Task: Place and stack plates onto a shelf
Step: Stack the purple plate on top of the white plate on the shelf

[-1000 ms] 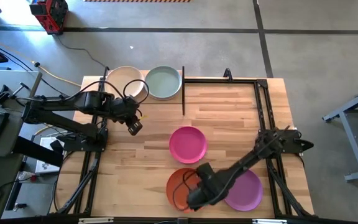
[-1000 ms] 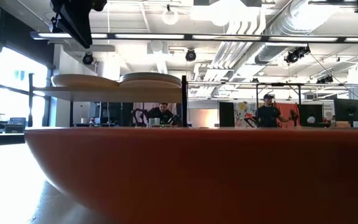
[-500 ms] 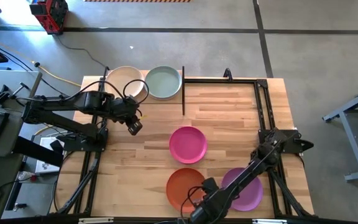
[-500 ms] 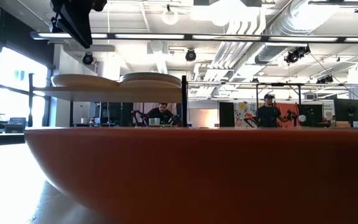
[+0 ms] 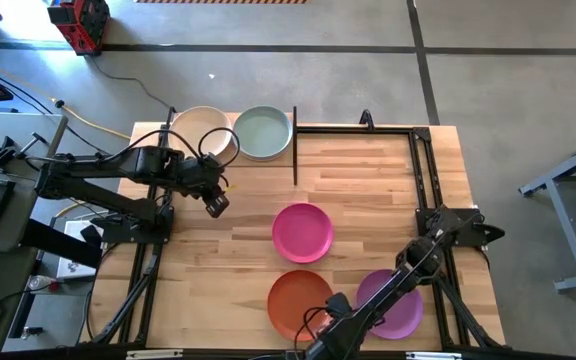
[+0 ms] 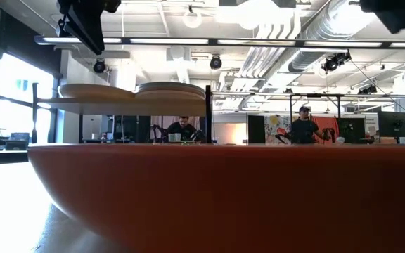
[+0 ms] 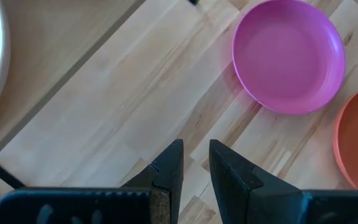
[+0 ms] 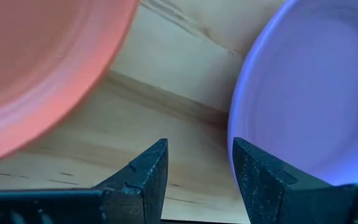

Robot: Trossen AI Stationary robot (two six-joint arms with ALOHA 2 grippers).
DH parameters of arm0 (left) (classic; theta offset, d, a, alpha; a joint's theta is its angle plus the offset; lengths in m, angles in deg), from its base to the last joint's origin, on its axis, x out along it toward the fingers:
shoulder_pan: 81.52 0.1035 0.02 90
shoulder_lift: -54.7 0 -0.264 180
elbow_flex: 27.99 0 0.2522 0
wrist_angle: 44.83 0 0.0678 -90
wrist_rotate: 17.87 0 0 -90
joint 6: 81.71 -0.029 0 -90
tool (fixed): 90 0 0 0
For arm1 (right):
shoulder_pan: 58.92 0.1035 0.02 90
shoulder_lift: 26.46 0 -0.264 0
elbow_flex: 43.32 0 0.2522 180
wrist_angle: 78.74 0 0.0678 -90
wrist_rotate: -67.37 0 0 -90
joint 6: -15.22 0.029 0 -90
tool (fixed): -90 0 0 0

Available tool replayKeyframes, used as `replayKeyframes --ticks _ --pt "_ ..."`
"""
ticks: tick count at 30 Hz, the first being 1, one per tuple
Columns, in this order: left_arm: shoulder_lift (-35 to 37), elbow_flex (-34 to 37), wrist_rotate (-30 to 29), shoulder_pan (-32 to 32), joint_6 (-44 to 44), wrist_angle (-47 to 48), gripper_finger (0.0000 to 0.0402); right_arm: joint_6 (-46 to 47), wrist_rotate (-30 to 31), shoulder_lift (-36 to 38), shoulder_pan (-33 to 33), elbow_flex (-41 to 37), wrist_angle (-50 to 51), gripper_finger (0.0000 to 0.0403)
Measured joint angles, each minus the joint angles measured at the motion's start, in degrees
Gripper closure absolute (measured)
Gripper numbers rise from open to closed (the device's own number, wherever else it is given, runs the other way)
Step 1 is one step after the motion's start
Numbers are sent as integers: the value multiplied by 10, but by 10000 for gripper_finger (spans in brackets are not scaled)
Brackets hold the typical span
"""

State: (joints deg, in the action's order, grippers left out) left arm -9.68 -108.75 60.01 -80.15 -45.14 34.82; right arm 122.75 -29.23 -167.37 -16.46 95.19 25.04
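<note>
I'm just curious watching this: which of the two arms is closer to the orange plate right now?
The right. The right gripper sits at the table's near edge, between the orange plate and the purple plate. The left gripper hangs far off, by the shelf.

Matt, smooth plates [image 5: 302,232] lie on a pale wood-plank table [image 5: 368,190] with a black metal frame [image 5: 423,165].

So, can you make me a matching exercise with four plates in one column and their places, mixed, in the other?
Plates:
1. magenta plate
2. orange plate
3. purple plate
4. green plate

Places:
a. on the shelf
b. near table edge, nearest the right arm's base
c. middle of the table
d. near table edge, under the magenta one in the high view

Pairs: 1-c, 2-d, 3-b, 4-a
</note>
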Motion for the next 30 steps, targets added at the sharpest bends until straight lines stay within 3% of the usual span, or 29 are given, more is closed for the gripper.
replayKeyframes --ticks 9,15,20,23,30 --pt "0 0 -5 0 -16 0 337 -6 -5 -1 7 -8 -3 245" --pt "0 0 -6 0 -28 0 337 -61 -74 -1 7 -56 -1 245" --pt "0 0 -6 0 -28 0 337 -73 -70 -1 7 -62 0 249" --pt "0 0 -6 0 -28 0 337 -74 -67 -1 7 -62 0 272" --pt "0 0 -6 0 -28 0 337 -75 -64 -1 7 -62 -1 373"
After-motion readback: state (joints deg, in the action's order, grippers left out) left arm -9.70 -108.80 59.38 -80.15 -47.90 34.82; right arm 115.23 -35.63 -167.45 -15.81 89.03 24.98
